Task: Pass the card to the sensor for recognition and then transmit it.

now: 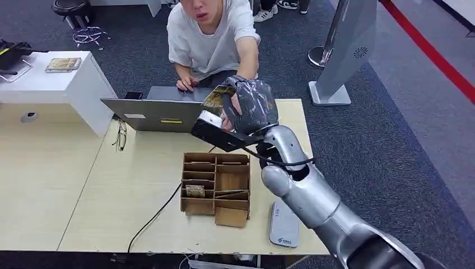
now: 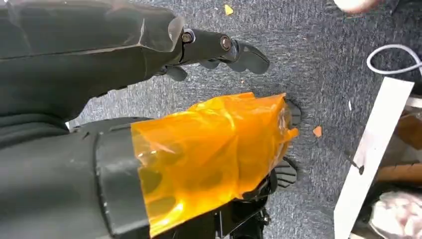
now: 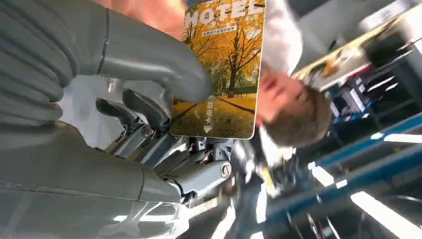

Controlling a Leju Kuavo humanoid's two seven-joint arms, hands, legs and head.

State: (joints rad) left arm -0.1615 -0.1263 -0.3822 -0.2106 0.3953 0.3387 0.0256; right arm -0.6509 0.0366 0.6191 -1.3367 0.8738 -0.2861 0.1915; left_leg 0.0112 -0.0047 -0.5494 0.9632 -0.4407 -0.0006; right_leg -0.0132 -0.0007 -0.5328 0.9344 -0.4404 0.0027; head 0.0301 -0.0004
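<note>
Right now your right hand point(image 1: 250, 106) is raised over the far side of the table point(image 1: 140, 185), pinching one hotel card point(image 3: 222, 69) between the thick thumb and the darker fingers. In the right wrist view the card stands clear of the hand, its printed face toward the camera. A person point(image 1: 215, 33) sits just beyond the laptop point(image 1: 151, 115) and reaches an arm toward the card, so this looks like the handover stage; whether the card has already been read I cannot tell. The flat white reader point(image 1: 284, 224) lies on the near edge of the table, well apart from the raised hand.

To do this step well, hold the card steady and keep the pinch firm until the person's fingers have it, then let the fingers part without pulling back first. Keep the free end of the card presented to them.

Your left hand point(image 2: 234, 50) hangs down over the grey carpet with its fingers loosely apart and nothing in them.

By count: one card held, one reader, one laptop, one person, one cardboard organiser point(image 1: 215, 188) with a single small card-like item in a slot, and one pair of glasses point(image 1: 120, 137).
</note>
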